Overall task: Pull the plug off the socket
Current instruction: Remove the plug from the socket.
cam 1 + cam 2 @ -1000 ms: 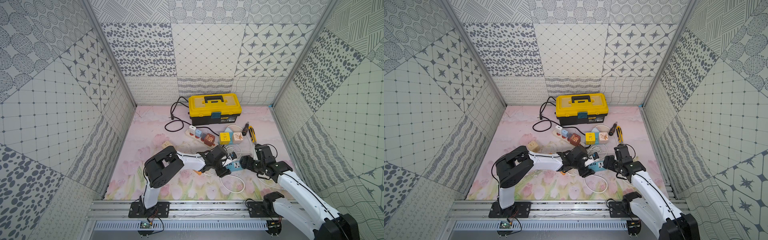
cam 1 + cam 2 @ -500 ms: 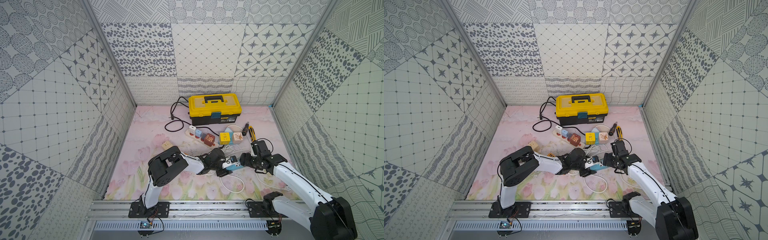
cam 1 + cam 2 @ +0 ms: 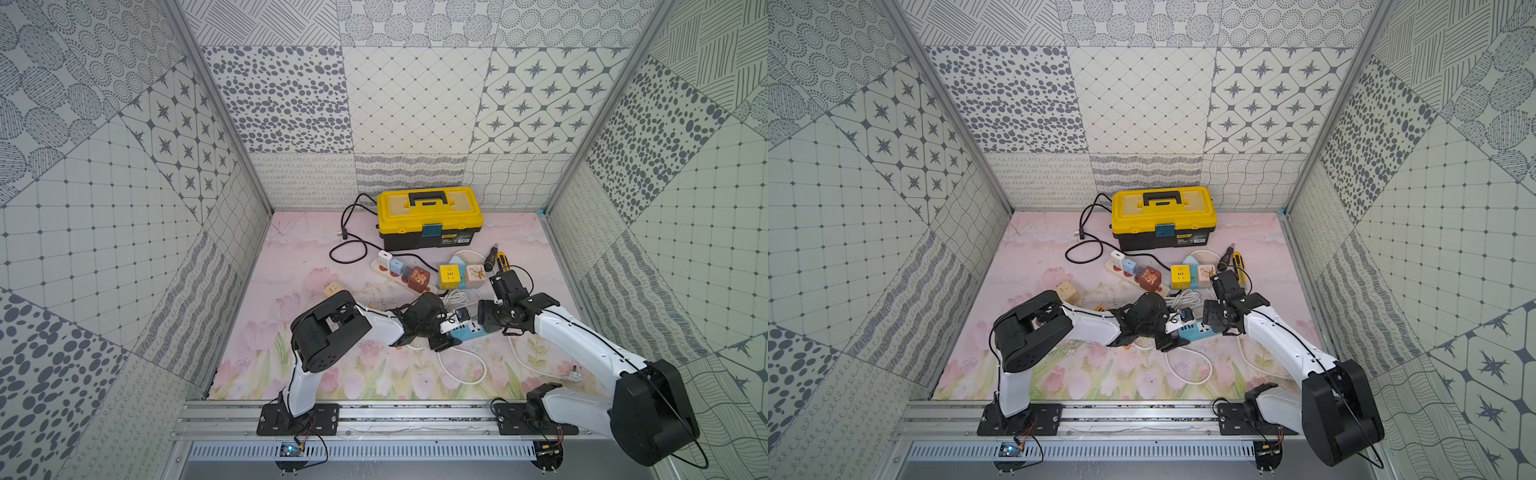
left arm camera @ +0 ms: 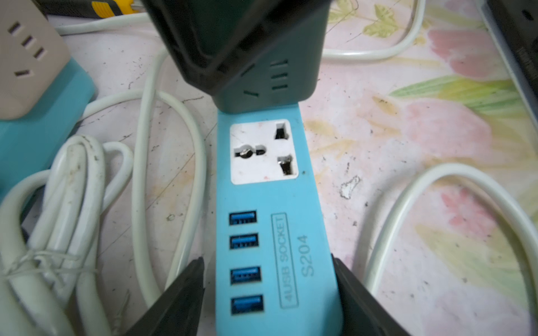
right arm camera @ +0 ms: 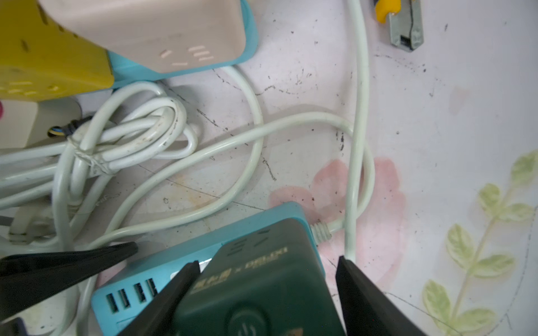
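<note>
Plug, dark green, sits on the cord end of the blue socket strip, between the wide right fingers, a sliver free at one side. The left fingers, also wide, straddle its USB end marked "4USB SOCKET S204"; the strip runs straight away from them, white cable coiled beside.

The left arm and right arm stretch low, wrists nearly meeting. The left tool straddles the blue socket strip, with one finger slightly clear of it. The right tool brackets the green plug, and its contact is unclear.
</note>
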Available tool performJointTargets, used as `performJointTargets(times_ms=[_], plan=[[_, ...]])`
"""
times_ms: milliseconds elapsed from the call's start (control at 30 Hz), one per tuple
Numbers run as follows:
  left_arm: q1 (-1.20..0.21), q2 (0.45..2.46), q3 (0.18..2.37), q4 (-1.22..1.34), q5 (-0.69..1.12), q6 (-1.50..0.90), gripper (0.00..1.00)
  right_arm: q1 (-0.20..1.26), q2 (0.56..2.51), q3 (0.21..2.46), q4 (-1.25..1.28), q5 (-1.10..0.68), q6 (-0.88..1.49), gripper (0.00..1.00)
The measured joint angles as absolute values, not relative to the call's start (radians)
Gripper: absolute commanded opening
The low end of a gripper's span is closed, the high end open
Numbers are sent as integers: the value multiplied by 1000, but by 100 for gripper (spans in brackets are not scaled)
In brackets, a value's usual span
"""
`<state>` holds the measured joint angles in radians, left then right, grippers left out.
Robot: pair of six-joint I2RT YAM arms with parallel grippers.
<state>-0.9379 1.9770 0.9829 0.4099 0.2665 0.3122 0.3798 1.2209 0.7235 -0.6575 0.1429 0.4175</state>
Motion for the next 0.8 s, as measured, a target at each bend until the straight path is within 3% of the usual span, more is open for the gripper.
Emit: performJointTargets(times_ms=[167, 333, 367, 400, 633, 800], plan=[[-923, 1921, 1004, 342, 280, 221, 71, 413, 1223, 725, -659, 161, 413, 56], [-863, 1899, 1052, 324, 344, -41, 48, 418, 1222, 725, -661, 163, 411, 51], [-849, 1906, 1058, 326, 367, -114, 92, 418, 1222, 725, -660, 162, 411, 51], [-838, 1914, 1061, 330, 387, -181, 99, 418, 1222, 725, -661, 161, 411, 51], [-811, 1972, 1039, 388, 543, -604, 100, 419, 1219, 724, -664, 149, 410, 51], [-818, 1915, 1035, 280, 518, -701, 100, 420, 1211, 720, -669, 140, 407, 52]])
